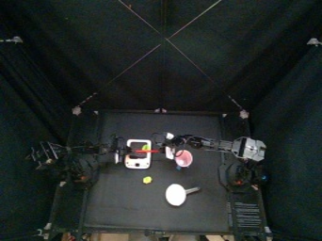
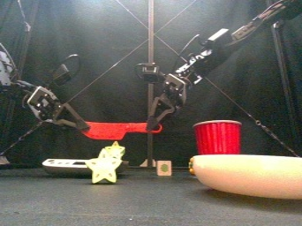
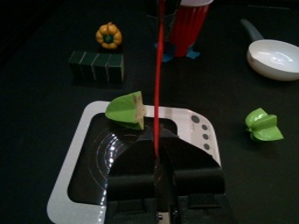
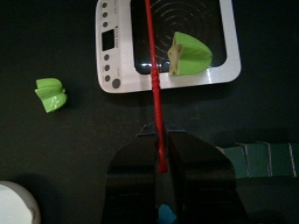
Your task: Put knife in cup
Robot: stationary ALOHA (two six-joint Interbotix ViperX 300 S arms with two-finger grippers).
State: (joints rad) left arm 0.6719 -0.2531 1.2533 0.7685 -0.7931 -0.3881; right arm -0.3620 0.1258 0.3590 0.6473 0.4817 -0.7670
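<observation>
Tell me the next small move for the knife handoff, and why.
Probably the left gripper should let go. The red knife hangs level above the table, clamped at one end by the left gripper and at the other by the right gripper, the arm nearer the cup. Held by both, the knife cannot be carried over to the cup.

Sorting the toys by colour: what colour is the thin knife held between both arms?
Bright red; the thin toy knife shows best in the front view.

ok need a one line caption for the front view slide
Both tools, left and right, hold the red knife level above the table, one at each end, with the red cup standing to the right.
</observation>
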